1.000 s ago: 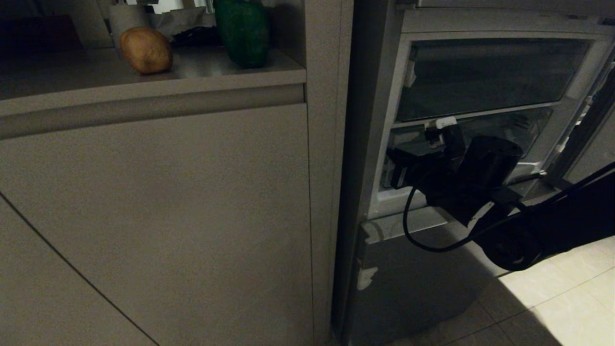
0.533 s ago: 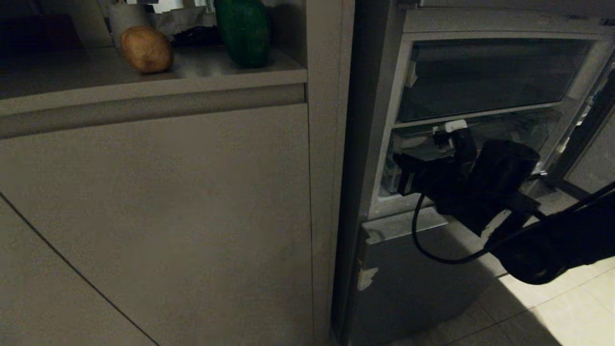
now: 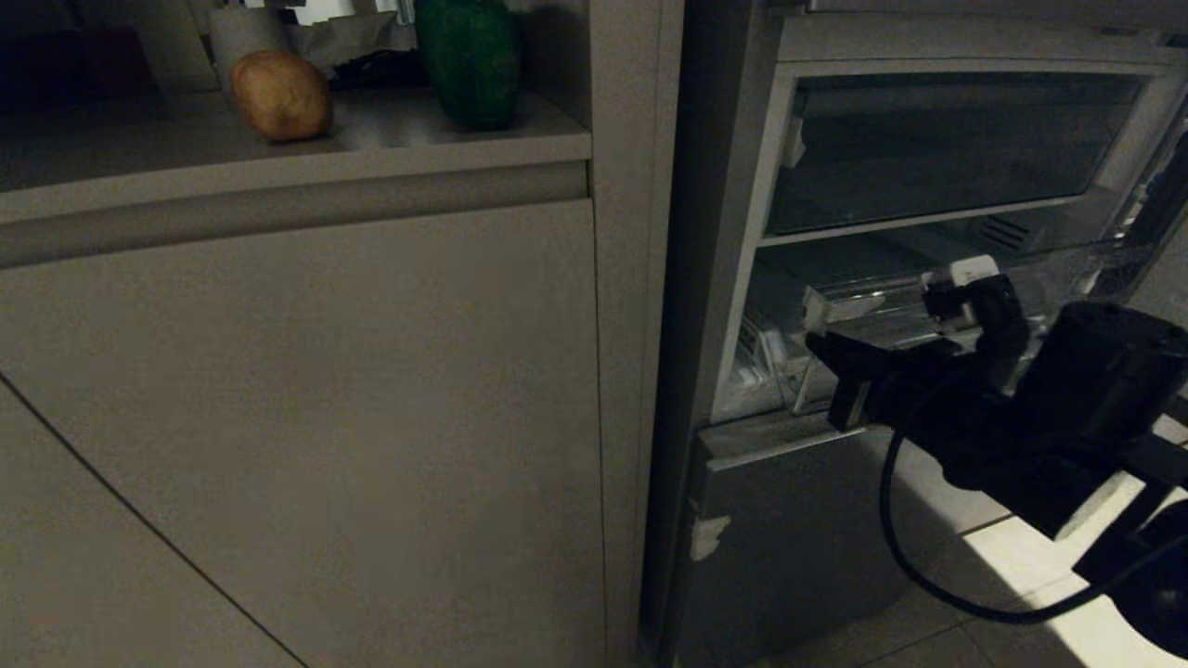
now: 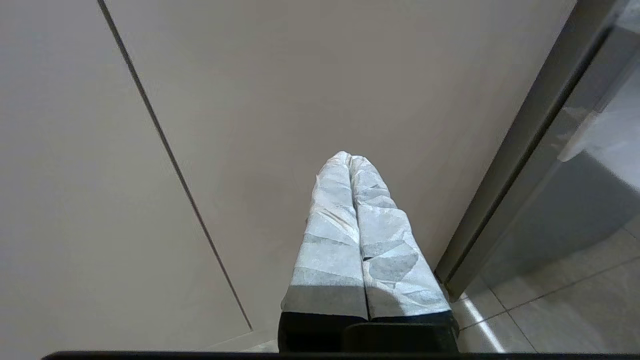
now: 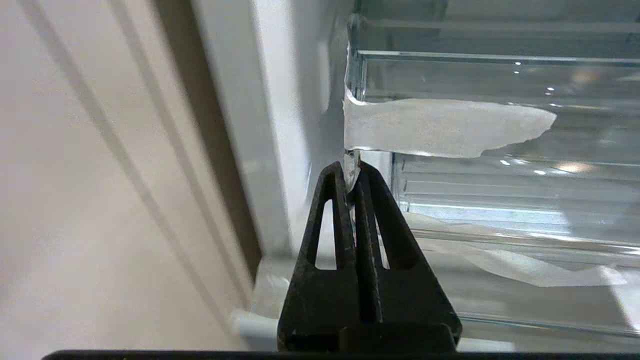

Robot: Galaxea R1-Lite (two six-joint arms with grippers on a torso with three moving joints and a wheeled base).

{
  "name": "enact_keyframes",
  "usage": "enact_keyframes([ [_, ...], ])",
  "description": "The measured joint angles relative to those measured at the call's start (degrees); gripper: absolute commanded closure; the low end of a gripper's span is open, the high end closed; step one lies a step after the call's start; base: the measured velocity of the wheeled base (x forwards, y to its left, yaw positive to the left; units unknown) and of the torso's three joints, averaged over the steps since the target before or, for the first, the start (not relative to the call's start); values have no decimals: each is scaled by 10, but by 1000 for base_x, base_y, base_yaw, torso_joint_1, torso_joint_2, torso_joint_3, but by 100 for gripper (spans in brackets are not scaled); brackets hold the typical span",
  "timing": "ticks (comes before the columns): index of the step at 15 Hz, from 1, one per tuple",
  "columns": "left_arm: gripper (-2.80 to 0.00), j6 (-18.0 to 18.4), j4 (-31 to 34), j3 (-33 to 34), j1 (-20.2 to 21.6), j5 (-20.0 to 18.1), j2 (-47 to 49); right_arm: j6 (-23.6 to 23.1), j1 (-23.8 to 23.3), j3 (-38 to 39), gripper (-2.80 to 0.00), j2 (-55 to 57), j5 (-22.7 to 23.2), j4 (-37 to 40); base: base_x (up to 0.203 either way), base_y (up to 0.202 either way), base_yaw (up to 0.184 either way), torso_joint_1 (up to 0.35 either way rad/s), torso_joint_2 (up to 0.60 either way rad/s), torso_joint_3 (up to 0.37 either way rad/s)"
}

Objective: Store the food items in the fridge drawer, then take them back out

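Drawer (image 3: 928, 306) first: the clear plastic bin sits low in the open fridge compartment, its long axis running across the opening, partly pulled out, with nothing visible inside it. In the right wrist view its near corner edge (image 5: 353, 167) lies directly ahead of the right gripper (image 5: 352, 172), whose jaws are pressed together on that thin lip just below a strip of white tape (image 5: 440, 125). Potato (image 3: 280, 95) and a green pepper (image 3: 469, 60), the food, rest on the tabletop (image 3: 390, 139) up and to the left, well apart from the drawer and above the grey cabinet front (image 3: 306, 417). Of the two arms, the right is far nearer the bin. The left gripper (image 4: 350, 162) hangs parked with jaws fully closed on nothing, facing that cabinet front.
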Motion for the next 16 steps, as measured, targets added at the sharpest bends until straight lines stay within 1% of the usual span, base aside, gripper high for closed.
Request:
enact_keyframes([
  [1, 0, 0, 0, 0, 0, 0, 0, 0, 7, 16, -280, -16, -7, 0, 0, 0, 0, 0, 0, 0],
  [4, 0, 0, 0, 0, 0, 0, 0, 0, 22, 53, -280, -63, -26, -3, 0, 0, 0, 0, 0, 0],
  [6, 0, 0, 0, 0, 0, 0, 0, -1, 25, 74, -280, -85, -29, -16, 0, 0, 0, 0, 0, 0],
  [9, 0, 0, 0, 0, 0, 0, 0, -1, 27, 105, -280, -109, -32, -8, 0, 0, 0, 0, 0, 0],
  [11, 0, 0, 0, 0, 0, 0, 0, 0, 30, 125, -280, -132, -34, 7, 0, 0, 0, 0, 0, 0],
  [15, 0, 0, 0, 0, 0, 0, 0, 3, 36, 159, -280, -204, -36, 70, 0, 0, 0, 0, 0, 0],
  [16, 0, 0, 0, 0, 0, 0, 0, 3, 36, 160, 0, -227, -38, 94, 0, 0, 0, 0, 0, 0],
])
